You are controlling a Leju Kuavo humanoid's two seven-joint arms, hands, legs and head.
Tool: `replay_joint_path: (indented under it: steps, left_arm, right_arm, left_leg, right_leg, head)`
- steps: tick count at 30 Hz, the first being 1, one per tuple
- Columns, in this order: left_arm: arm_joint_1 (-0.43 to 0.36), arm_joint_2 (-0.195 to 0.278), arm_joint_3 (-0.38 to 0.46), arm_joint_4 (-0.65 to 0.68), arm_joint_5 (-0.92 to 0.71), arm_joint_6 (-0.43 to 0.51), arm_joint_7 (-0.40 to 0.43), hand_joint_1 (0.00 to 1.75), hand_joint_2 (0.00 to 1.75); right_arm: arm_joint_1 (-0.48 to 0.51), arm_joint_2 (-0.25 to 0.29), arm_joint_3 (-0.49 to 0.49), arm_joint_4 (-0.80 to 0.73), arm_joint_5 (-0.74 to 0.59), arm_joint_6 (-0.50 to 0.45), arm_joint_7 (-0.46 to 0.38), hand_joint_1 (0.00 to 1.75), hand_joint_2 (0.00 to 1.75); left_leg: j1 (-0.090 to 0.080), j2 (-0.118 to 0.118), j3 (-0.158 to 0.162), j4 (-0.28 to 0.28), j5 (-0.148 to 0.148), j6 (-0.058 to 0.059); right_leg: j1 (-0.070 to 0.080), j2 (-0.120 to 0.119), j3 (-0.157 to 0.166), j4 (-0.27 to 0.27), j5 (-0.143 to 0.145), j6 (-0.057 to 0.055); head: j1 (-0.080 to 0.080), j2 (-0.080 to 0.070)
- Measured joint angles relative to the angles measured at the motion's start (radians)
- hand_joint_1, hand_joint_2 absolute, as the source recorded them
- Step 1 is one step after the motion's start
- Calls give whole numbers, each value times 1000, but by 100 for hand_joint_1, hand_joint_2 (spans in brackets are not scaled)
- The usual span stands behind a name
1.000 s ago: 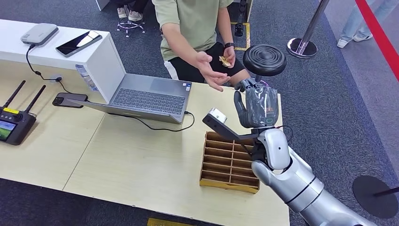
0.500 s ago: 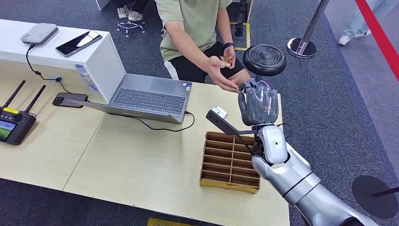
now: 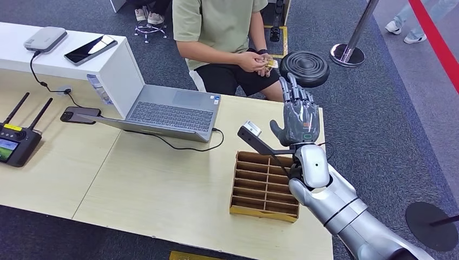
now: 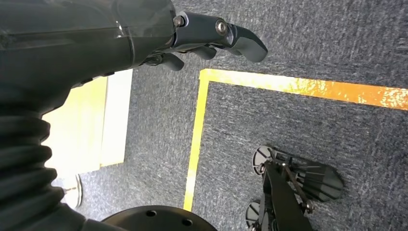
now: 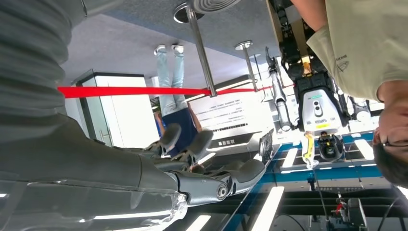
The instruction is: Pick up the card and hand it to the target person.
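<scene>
The small gold card (image 3: 269, 64) is between the two hands of the seated person (image 3: 222, 32) in a green shirt, over their lap beyond the table's far edge. My right hand (image 3: 296, 112) is raised upright above the far right of the table (image 3: 162, 195), fingers stretched out and apart, holding nothing. It stands a short way in front of the card. In the right wrist view my right hand (image 5: 192, 168) has its fingers extended with nothing in them. My left hand (image 4: 144, 33) hangs above the carpet, fingers loosely apart and holding nothing.
A slotted wooden organiser (image 3: 263, 187) sits below my right forearm. An open laptop (image 3: 173, 111) with its cable lies mid-table; a phone (image 3: 80, 115) and a controller (image 3: 16, 142) lie at the left. A black round stool (image 3: 304, 67) and a stanchion (image 3: 352, 46) stand beyond the table.
The person's hand reached to my right hand's fingertips, then drew back to the lap with the card. My right hand's fingers went from curled to stretched out.
</scene>
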Motion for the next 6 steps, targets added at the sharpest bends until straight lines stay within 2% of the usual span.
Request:
replay_joint_path:
  steps: [6]
  left_arm:
    - [0, 0, -1, 0, 9, 0, 3, 0, 0]
  right_arm:
    - [24, 0, -25, -27, -103, -47, -20, 0, 175]
  left_leg:
    - [0, 0, 0, 0, 0, 0]
  right_leg:
    - [0, 0, 0, 0, 0, 0]
  head:
    - [0, 0]
